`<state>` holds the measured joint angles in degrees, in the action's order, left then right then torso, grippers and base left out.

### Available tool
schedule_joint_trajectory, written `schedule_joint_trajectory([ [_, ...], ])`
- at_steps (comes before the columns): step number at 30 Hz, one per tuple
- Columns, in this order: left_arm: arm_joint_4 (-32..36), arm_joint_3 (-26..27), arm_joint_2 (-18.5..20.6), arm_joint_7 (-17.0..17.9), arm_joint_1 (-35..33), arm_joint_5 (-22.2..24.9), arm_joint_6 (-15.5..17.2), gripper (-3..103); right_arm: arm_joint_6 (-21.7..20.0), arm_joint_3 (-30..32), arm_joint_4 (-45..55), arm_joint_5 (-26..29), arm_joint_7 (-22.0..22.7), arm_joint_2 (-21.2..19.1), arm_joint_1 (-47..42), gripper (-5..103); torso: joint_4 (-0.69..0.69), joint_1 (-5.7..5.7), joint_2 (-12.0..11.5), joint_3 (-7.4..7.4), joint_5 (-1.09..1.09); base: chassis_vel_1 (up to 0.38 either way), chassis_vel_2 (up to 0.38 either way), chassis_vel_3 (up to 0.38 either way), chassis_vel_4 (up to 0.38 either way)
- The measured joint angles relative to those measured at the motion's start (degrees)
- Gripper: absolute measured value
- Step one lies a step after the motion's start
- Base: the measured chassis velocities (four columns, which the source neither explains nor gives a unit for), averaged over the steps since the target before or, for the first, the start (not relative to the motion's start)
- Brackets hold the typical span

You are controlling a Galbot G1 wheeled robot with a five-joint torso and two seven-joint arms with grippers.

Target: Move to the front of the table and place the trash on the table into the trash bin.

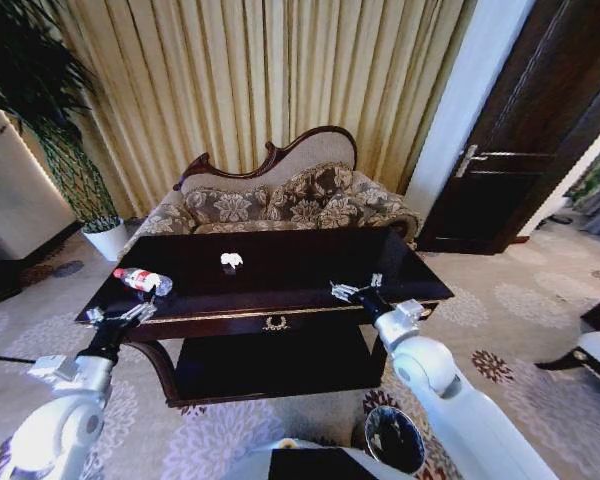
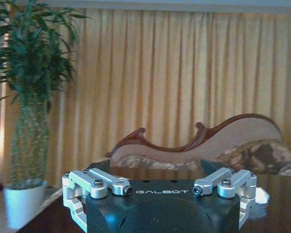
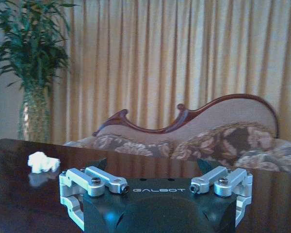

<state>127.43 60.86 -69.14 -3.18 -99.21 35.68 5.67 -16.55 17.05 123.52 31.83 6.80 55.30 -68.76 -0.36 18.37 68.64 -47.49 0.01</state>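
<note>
The head view takes in the whole dark table (image 1: 280, 262), with a clear bottle (image 1: 142, 280) near its left end, just beyond the spread fingers of the left gripper (image 1: 130, 313). A white crumpled scrap (image 1: 231, 260) lies mid-table, well to the left of the right gripper (image 1: 355, 289), whose fingers also stand open at the front edge. The trash bin (image 1: 395, 440) sits on the carpet below the right arm, black liner showing; what it holds cannot be told. Both wrist views show the scrap (image 3: 42, 162) on the glossy top. The left wrist view shows a potted plant (image 2: 30, 111) beside the sofa (image 2: 208, 150).
</note>
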Motion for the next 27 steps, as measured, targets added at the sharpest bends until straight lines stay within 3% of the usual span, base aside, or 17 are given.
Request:
schedule_joint_trajectory([
  [7, -0.4, 2.4, -0.1, 0.1, -1.4, 0.2, 0.3, 100, -1.9, -3.2, -2.6, 2.5, 0.0, 0.2, 7.6, 100, -0.01, 0.00, 0.0, 0.00, 0.00, 0.000, 0.000, 0.000, 0.000],
  [12, -1.4, 0.6, -0.5, -1.6, -1.4, 0.1, -1.3, 100, -6.9, -7.2, -5.9, 6.2, 0.0, 3.2, 16.6, 100, 0.01, 0.00, 0.0, 0.00, -0.01, 0.000, 0.000, 0.000, 0.000],
  [18, -0.4, -1.7, -1.2, -1.5, -1.6, -2.5, -2.4, 100, -7.5, -9.3, -6.5, 5.8, 0.0, 4.2, 17.8, 100, -0.01, 0.01, 0.0, 0.00, -0.01, 0.000, 0.000, 0.000, 0.000],
  [27, 2.3, -5.1, -2.1, 0.8, -0.8, -4.6, -1.0, 100, -7.2, -10.0, -6.3, 2.2, 0.0, 6.2, 17.3, 100, 0.00, 0.01, 0.0, 0.00, 0.00, 0.000, 0.000, 0.000, 0.000],
])
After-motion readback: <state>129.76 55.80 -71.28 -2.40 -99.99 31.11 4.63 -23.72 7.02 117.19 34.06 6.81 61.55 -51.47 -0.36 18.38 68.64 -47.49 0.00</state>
